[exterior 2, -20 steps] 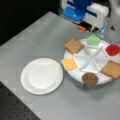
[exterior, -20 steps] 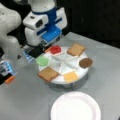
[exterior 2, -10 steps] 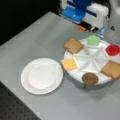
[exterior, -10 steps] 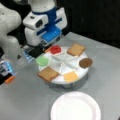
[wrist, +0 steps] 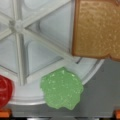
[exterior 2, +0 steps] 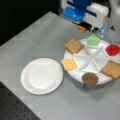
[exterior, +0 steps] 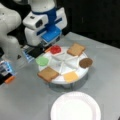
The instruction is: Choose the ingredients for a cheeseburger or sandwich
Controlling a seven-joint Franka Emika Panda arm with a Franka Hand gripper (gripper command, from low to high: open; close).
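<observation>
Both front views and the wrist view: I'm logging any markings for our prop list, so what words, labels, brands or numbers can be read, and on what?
None: no readable text on the ingredients, the divided tray, the paper plate or the pincer housing above the tray's edge.

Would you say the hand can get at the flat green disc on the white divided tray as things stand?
Probably yes: the flat green disc lies uncovered at the rim of the white divided tray, right below the wrist camera.

I see the ingredients lying flat around the rim of the white divided tray (exterior: 75, 65): two toast squares (exterior: 48, 74) (exterior: 76, 49) on opposite sides, the green disc (exterior: 42, 61) and, I think slightly domed, the red disc (exterior: 55, 49) side by side.
</observation>
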